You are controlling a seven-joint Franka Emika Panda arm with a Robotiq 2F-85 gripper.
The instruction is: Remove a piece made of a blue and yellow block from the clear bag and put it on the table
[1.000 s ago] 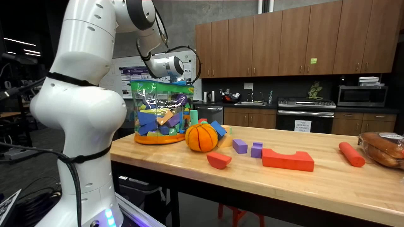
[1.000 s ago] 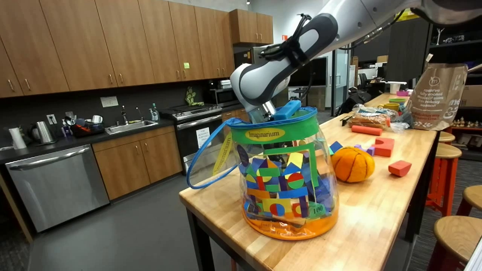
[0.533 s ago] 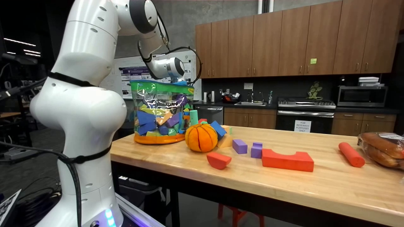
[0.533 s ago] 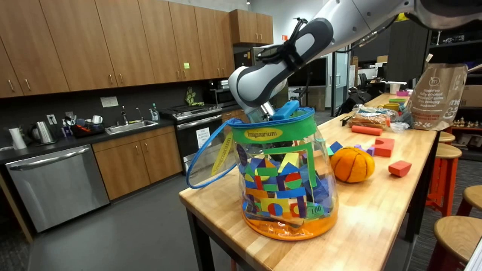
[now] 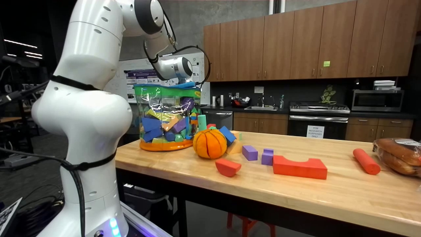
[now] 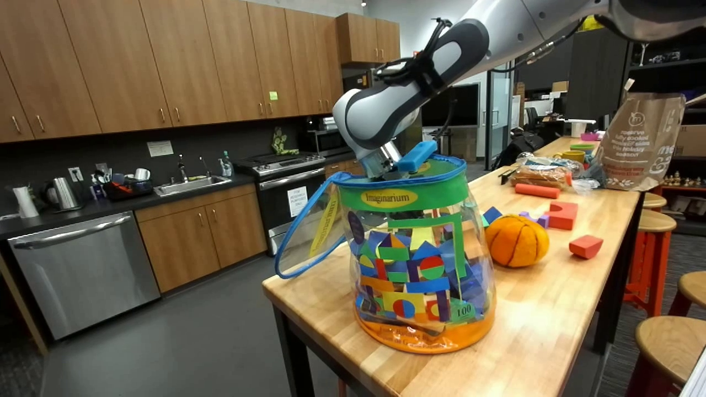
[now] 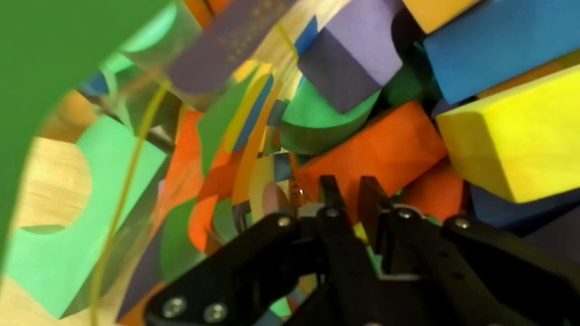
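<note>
One clear bag (image 6: 433, 194), axis vertical, mouth upward; inside, the hand (image 7: 349, 185), jaws slightly apart.

My gripper (image 7: 350, 183) inside the bag (image 6: 438, 194) with blocks (image 7: 534, 131), bag on the table (image 6: 529, 309), ball (image 6: 517, 241) right of bag in both exterior views

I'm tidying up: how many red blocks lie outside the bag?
4 in an exterior view: a half-round before the orange ball, an arch and a cylinder farther right, a block partly behind the ball. Others may be hidden.
</note>
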